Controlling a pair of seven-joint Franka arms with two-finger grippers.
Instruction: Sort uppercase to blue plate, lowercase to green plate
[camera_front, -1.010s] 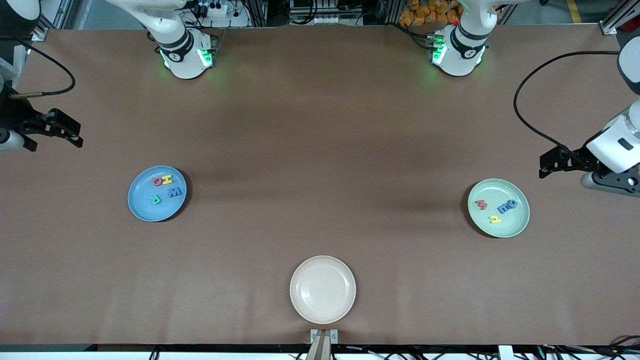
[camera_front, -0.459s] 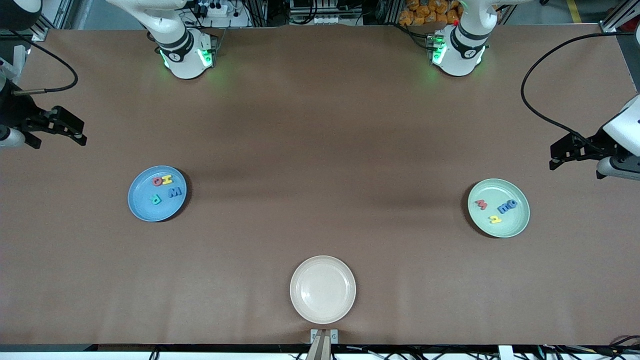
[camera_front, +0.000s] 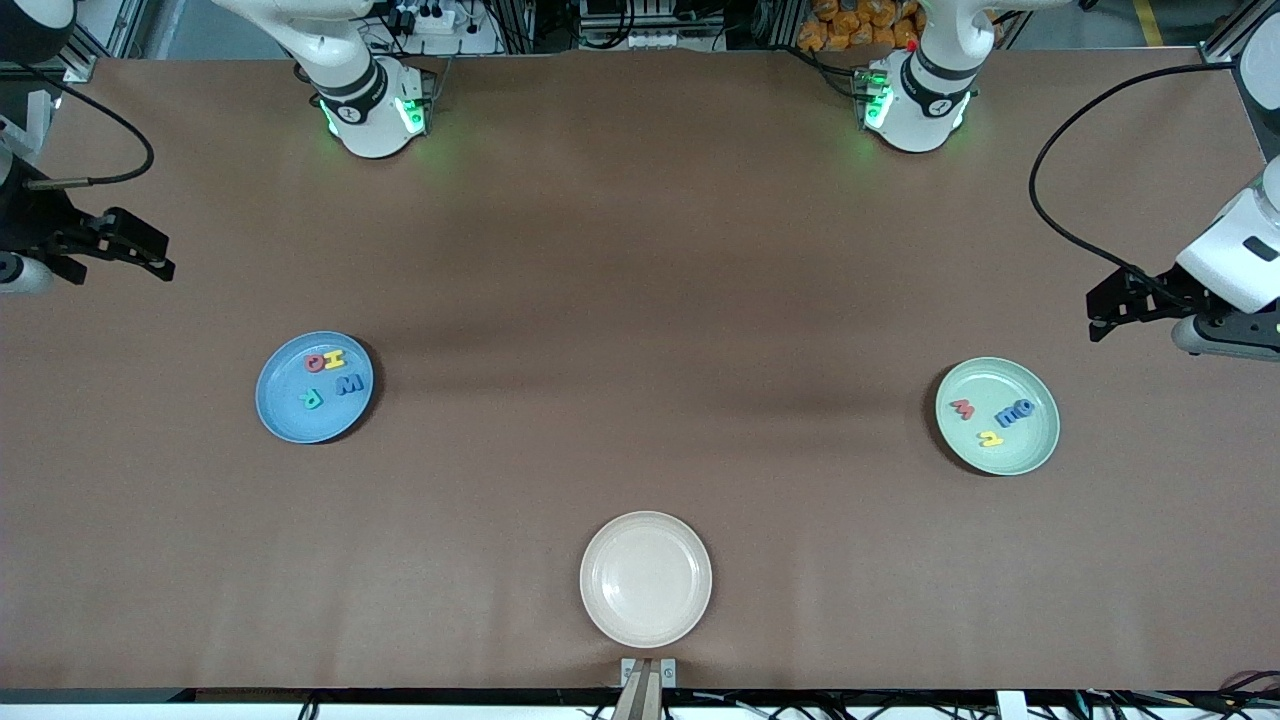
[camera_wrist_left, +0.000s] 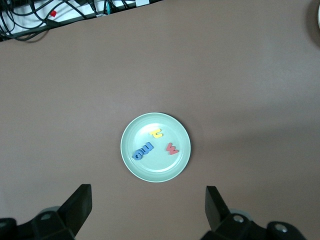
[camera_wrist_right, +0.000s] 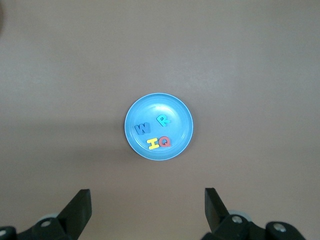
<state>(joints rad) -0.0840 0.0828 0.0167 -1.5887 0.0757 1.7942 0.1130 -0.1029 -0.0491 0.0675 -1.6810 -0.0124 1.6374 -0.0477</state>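
Both arms are drifting at the table ends — left gripper (camera_front: 1100, 318) beside the pale mint-green plate (camera_front: 1040, 445), right gripper (camera_front: 150, 262) near the round sky-blue plate (camera_front: 280, 415), jaws apart, empty. 4 foam capital letters (camera_front: 330, 378) are lying in blue, 4 foam lowercase letters (camera_front: 992, 415) in green — light, soft, likely best pinched across a stroke.

Blue plate (camera_front: 290, 415): plain sky-blue. On it: red Q (camera_front: 315, 362), yellow H (camera_front: 334, 358), blue W (camera_front: 350, 384), teal-green R (camera_front: 312, 398).
Green plate (camera_front: 1010, 455): plain pale mint. On it: red w (camera_front: 962, 408), yellow letter (camera_front: 990, 438), two blue letters (camera_front: 1014, 411).
Third plate (camera_front: 646, 579): plain cream.
Table (camera_front: 640, 300): uniform brown.
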